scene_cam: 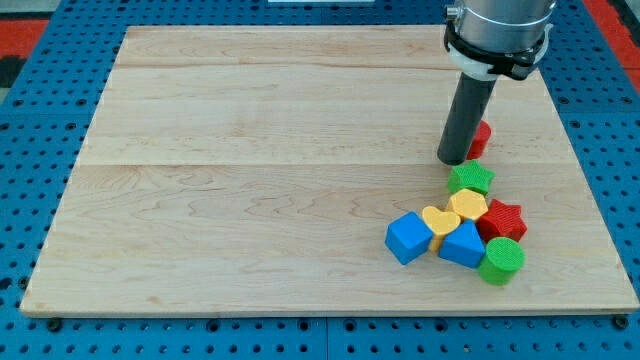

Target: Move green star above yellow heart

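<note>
A wooden board (250,170) is seen. No jaws exist; a dark rod ends at my tip (454,160), just above the green star (470,179). Below the star lies the yellow heart (439,219), within a block cluster.

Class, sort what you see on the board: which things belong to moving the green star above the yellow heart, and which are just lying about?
Job:
green star
yellow heart
my tip, just above the star toward the view's top

Lying about:
yellow block
red star
blue cube
blue block
green cylinder
red block, partly behind the rod
</note>
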Available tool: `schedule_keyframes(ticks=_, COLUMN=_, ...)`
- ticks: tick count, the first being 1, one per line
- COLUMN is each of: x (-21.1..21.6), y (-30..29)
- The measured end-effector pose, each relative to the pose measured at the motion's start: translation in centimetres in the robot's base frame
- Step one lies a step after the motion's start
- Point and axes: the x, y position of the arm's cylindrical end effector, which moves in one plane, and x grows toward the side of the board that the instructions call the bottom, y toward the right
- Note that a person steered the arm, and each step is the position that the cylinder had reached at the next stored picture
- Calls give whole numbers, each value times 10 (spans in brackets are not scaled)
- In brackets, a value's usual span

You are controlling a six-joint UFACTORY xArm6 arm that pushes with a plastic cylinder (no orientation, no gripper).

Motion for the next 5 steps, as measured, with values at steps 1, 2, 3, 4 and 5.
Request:
schedule_keyframes(ticks=1, x=-1, y=59)
schedule_keyframes(ticks=2, x=18, y=67)
schedule_keyframes(ticks=3, x=34, y=25)
schedule_keyframes(ticks=4, x=34, y=-32)
schedule_keyframes(ticks=5, x=23, y=-35)
